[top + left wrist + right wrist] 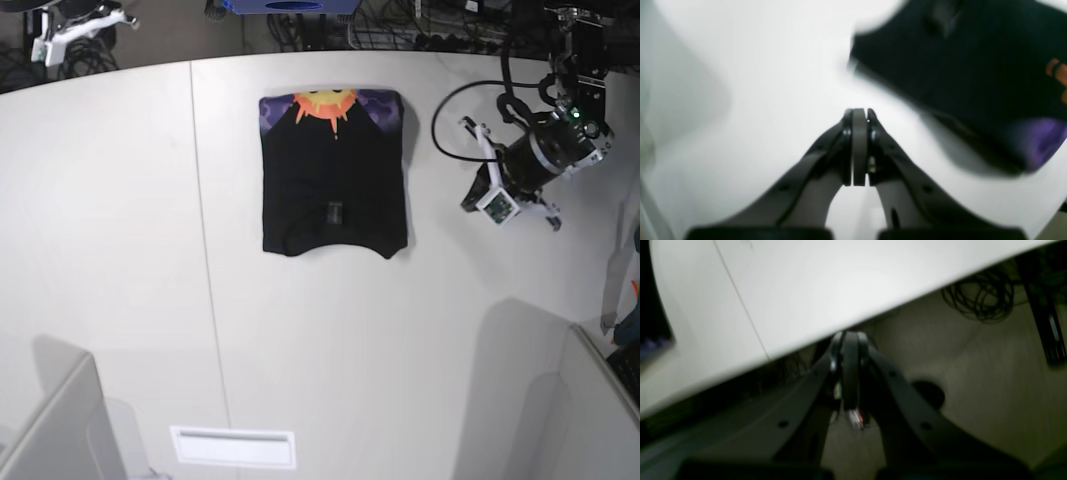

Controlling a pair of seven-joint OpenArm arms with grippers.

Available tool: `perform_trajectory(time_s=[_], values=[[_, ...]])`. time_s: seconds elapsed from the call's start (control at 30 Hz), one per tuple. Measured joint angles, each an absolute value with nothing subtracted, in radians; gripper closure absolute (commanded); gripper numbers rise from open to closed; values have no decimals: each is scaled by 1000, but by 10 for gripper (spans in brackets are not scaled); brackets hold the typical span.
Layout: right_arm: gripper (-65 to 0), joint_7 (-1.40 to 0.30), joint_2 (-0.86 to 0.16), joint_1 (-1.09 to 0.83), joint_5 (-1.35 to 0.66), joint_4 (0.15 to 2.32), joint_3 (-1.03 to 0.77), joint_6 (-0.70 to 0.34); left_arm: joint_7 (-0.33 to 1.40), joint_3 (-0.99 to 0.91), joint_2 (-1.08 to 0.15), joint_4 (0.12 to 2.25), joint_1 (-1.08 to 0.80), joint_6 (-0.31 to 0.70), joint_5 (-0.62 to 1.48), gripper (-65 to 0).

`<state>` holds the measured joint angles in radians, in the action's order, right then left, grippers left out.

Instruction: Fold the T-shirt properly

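The T-shirt lies folded into a compact rectangle on the far middle of the white table, with the orange sun and purple print showing along its far edge and a neck label near the centre. It looks close to finished, so the main risk now is disturbing it. The bottom hem is slightly wavy, and a stray sweep across it would pull a layer open.

The left gripper hovers over bare table just beside the shirt's corner, its jaws pressed together with nothing between them. Any move toward the cloth at table height could catch that corner and drag the fold askew.

The right gripper sits out past the table edge, over the floor and a coil of cables. Its jaws seem closed and empty, though the view is blurred and dim, so I would not swear to it. Swinging back in low, it could knock the table rim; the cable loop by the left arm could also snag.
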<state>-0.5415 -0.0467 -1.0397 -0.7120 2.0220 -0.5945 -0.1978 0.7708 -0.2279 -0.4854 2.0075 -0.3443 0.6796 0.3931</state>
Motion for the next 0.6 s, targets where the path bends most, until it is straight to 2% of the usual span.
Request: perform_trajectory(time_s=[0.13,0.23,0.3,0.37,0.47,0.6], values=[[0,-661,-51,-1171,-706,2020,-587,-195,760,-398,-504,2008,-611,689,407,0],[0,-842,-58,-1190,-706,2016,-591,-203,767,-563,-506,2005,-856,698,379,0],[0,-941,-88,-1186,-702,2016,-575,-204,767,-646,-477,2000,-973,678,363,0],[0,-993,-140,-1174,-617,2015,-509,-199,748,-682,-415,2000,-1061,685,370,0],[0,-920,-242,-1118,-492,1954,-296,-204,723,-642,-324,1937,-1111,691,275,0],[0,-762,-311,-1004,-328,1741,22,-202,448,-487,-212,1716,-1086,682,-27,0]])
